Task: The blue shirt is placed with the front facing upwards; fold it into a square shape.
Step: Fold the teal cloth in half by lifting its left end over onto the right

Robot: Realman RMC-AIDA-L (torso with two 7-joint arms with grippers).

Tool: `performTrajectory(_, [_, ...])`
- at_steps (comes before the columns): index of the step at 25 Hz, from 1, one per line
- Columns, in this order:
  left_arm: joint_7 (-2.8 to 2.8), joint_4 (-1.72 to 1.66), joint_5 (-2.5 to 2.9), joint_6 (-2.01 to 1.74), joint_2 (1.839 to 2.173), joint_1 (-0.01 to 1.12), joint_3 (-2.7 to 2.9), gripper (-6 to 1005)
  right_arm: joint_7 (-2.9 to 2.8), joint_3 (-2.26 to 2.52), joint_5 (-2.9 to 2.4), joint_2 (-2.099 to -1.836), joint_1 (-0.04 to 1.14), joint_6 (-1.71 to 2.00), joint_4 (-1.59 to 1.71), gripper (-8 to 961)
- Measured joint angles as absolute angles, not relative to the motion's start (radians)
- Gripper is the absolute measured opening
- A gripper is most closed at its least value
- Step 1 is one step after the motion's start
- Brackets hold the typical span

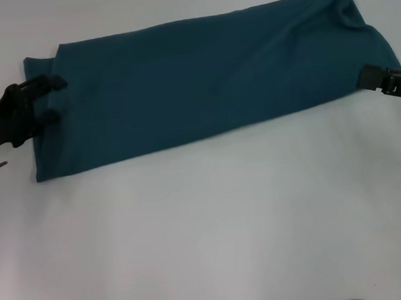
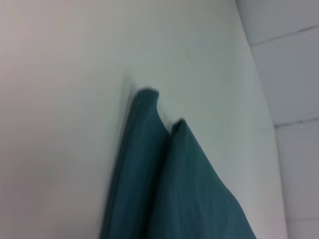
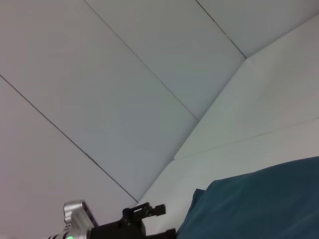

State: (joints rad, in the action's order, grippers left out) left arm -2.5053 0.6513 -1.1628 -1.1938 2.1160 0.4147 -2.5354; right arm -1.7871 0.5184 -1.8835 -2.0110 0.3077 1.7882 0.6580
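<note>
Plain white table (image 1: 206, 226), pale panelled walls (image 3: 124, 89).
Just thin dark seams crossing the wall panels, flat even lighting everywhere.

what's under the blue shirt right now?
Only the white table shows around the blue shirt, which lies folded into a long band. Whatever is beneath or inside the folds is covered; no lettering is visible.

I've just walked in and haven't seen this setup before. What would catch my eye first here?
The blue shirt, folded into a long teal band with no lettering showing, stretches across the far half of the white table. The black left gripper sits at its left end with fingers spread over the cloth edge, and the right gripper is at the shirt's right end.
</note>
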Motion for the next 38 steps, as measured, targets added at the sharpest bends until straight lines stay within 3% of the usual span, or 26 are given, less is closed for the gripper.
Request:
performTrajectory(7, [-2.502, 0.645, -1.162, -1.093, 2.129, 0.430, -2.494, 762, -1.785, 0.518, -1.883, -2.013, 0.307, 1.786, 0.649, 919])
performTrajectory(18, [-2.450, 0.685, -1.190, -1.244, 2.091, 0.421, -2.550, 761, -1.792, 0.518, -1.876, -2.008, 0.310, 1.776, 0.648, 918])
performTrajectory(20, [-2.444, 0.716, -1.188, -1.311, 2.066, 0.422, -2.564, 761, -1.792, 0.518, -1.875, -2.007, 0.313, 1.776, 0.650, 918])
performTrajectory(24, [-2.527, 0.714, -1.127, -1.395, 1.968, 0.443, -2.500, 761, -1.793, 0.519, -1.878, -2.002, 0.319, 1.777, 0.654, 918])
performTrajectory(28, [-2.565, 0.712, -1.080, -1.449, 1.919, 0.463, -2.468, 761, -1.792, 0.519, -1.880, -1.989, 0.323, 1.778, 0.655, 918])
performTrajectory(32, [-2.564, 0.745, -1.022, -1.427, 1.919, 0.483, -2.467, 761, -1.791, 0.519, -1.880, -1.983, 0.325, 1.777, 0.653, 918])
performTrajectory(38, [-2.670, 0.755, -0.959, -1.254, 1.979, 0.494, -2.475, 762, -1.792, 0.518, -1.881, -1.982, 0.325, 1.777, 0.649, 919])
